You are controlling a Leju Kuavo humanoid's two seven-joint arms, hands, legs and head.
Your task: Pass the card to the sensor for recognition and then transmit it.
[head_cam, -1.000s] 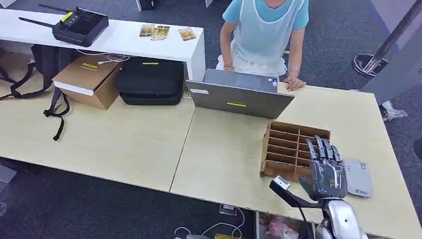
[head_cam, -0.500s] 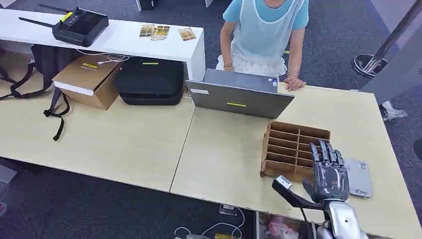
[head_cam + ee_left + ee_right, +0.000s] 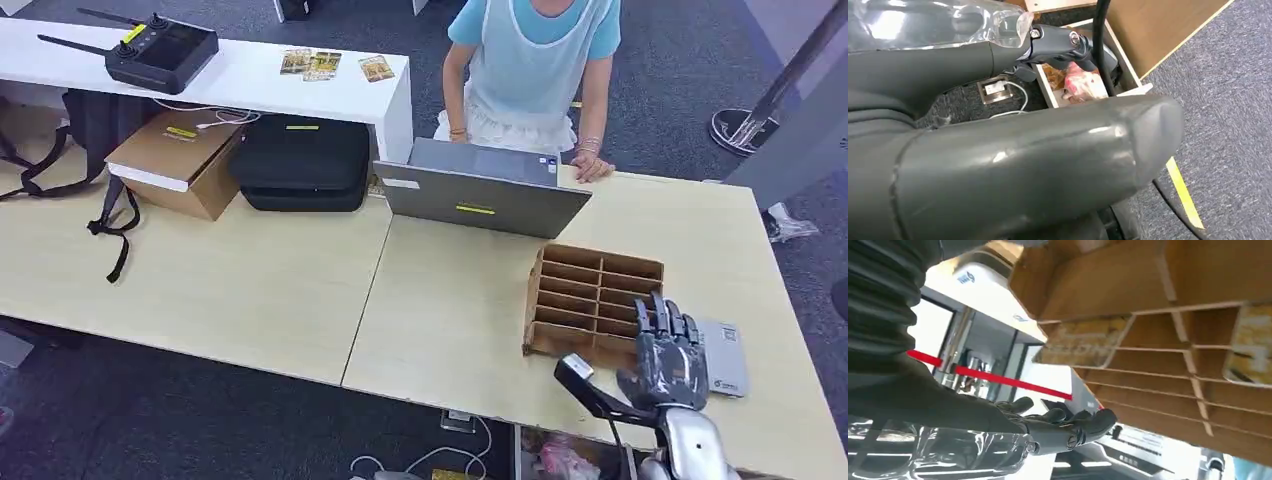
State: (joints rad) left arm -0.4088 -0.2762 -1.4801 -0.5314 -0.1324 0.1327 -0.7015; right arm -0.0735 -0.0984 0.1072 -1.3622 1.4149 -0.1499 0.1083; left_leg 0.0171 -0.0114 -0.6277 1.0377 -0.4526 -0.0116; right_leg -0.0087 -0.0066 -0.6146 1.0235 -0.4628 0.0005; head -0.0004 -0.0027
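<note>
- the right hand (image 3: pixel 672 362) hovers at the near corner of the wooden rack (image 3: pixel 585 295), fingers spread and holding nothing, likely lining up to grip the rack.
- a card (image 3: pixel 1083 345) sits in a rack slot, not yet taken.
- the grey sensor (image 3: pixel 722 357) lies flat just beside the rack, within easy reach.
- left hand (image 3: pixel 1013 165): finger state can't be told.

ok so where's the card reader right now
In the head view the card reader lies flat on the table's right end, just right of the wooden slotted rack, partly behind the right robot hand.
</note>
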